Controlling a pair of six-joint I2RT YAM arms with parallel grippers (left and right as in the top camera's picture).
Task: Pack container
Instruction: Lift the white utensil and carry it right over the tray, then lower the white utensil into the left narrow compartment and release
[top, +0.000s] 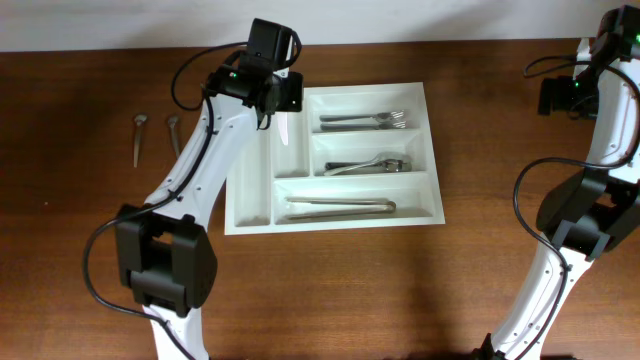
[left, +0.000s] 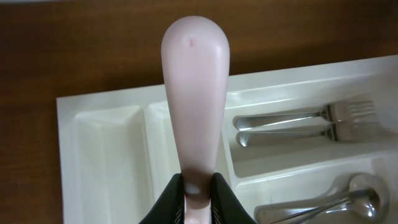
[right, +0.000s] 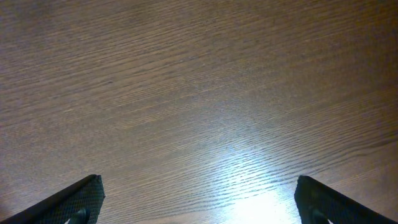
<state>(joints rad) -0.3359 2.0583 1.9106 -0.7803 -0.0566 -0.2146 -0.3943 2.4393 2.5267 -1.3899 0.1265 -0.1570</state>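
Black left fingers (left: 178, 196) are closed tight on a pale utensil (left: 195, 93). It is pinkish-white and smooth, and its broad rounded end sticks up toward the wrist camera. The gripped end is hidden between the fingers, so I cannot tell what sort of utensil it is. From overhead it shows as a short white sliver below the fingers, at the far end of the container (top: 432, 150) and over the narrow upright compartment that lies next to the long ones. Whether it touches the plastic or hangs just above it cannot be told.

The container is a white tray lying flat near the middle of the brown wooden counter (top: 80, 230). Its two narrow upright compartments are on the side of the left arm, and three long ones are stacked beside them. In the far long compartment two forks (top: 365, 120) lie side by side, tines away from the narrow slots. The middle one holds spoons (top: 372, 165). The near one holds metal tongs (top: 340, 207) lying along its length. The outermost narrow compartment looks bare.

Well apart from the tray, beyond the left arm, two small metal utensils (top: 139, 136) lie close together on the wood.

On the opposite side, the right fingers (top: 555, 97) are spread wide and hold nothing. They hang over bare wood grain, well clear of the container.
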